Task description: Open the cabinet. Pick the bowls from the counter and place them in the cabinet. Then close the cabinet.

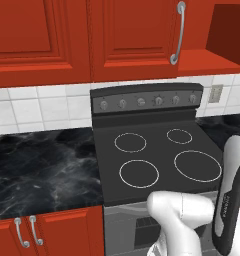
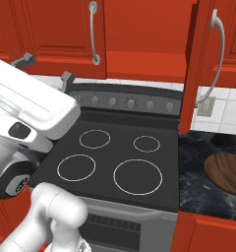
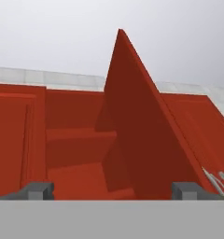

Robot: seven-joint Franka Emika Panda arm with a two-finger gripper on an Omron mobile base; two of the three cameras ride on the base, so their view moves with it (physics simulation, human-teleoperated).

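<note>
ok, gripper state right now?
Gripper: open, jaws wide apart, holding nothing; it faces the open cabinet door.

cabinet point(image 2: 139, 34): red, raised panels, long curved silver handles; right door point(image 2: 196, 64) swung open, left door shut | brown bowl point(image 2: 227, 172): wood-grain, on surface at right | surface point(image 1: 42, 165): glossy black marble, white veins

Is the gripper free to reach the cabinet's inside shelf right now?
Probably yes: one cabinet door stands swung open edge-on, the shelf behind it is exposed, and the gripper faces it with fingers spread.
</note>
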